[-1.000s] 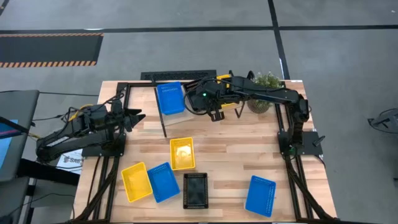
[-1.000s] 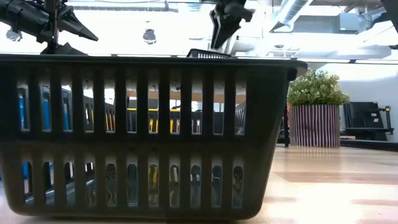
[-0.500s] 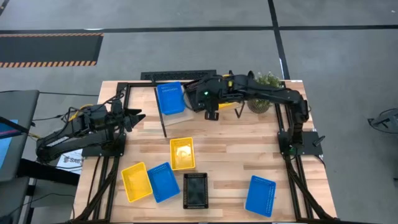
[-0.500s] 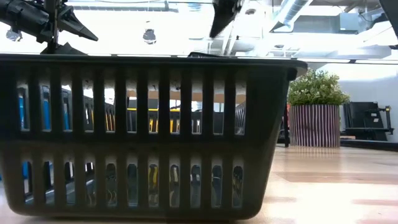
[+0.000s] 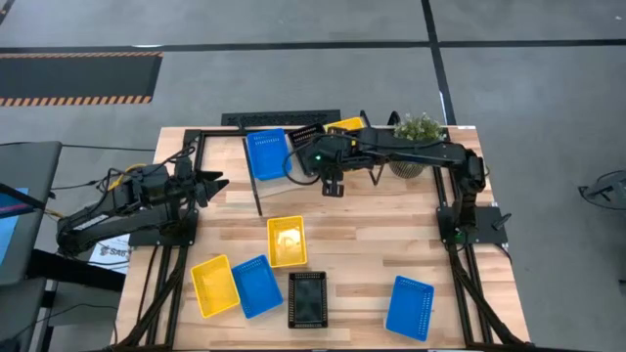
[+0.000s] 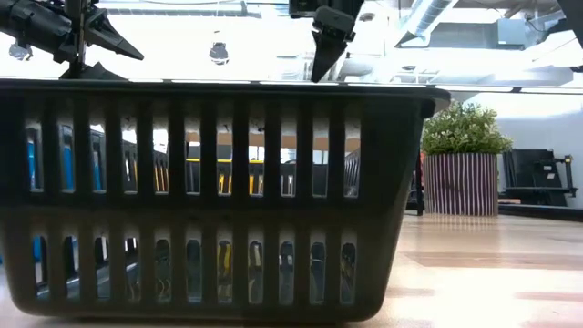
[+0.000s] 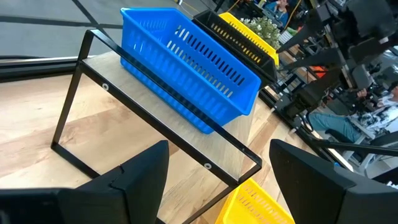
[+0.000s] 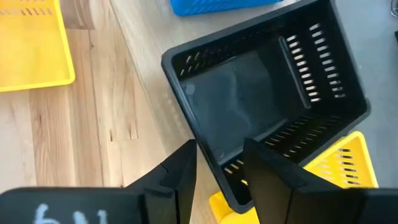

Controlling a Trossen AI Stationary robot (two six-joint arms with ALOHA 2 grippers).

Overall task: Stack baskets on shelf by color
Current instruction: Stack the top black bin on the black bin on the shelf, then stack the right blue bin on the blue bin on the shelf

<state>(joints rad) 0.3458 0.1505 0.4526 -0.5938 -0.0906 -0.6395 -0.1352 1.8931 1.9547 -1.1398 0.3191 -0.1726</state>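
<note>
Plank tabletop (image 5: 391,244): centre strip bare between the shelf (image 5: 279,179) at the rear and the loose baskets in front. On the shelf: blue basket (image 5: 266,154), black basket (image 5: 305,134) beside it, yellow basket (image 5: 344,125) next along. Right gripper (image 5: 331,186) hangs off the shelf's front edge, fingers a narrow gap apart, holding the black basket's near rim. Half a second ago it was slightly higher. Left gripper (image 5: 217,184) waits at the left edge, fingers spread wide. Front row: yellow, blue, yellow, black (image 5: 307,298), blue (image 5: 410,306).
</note>
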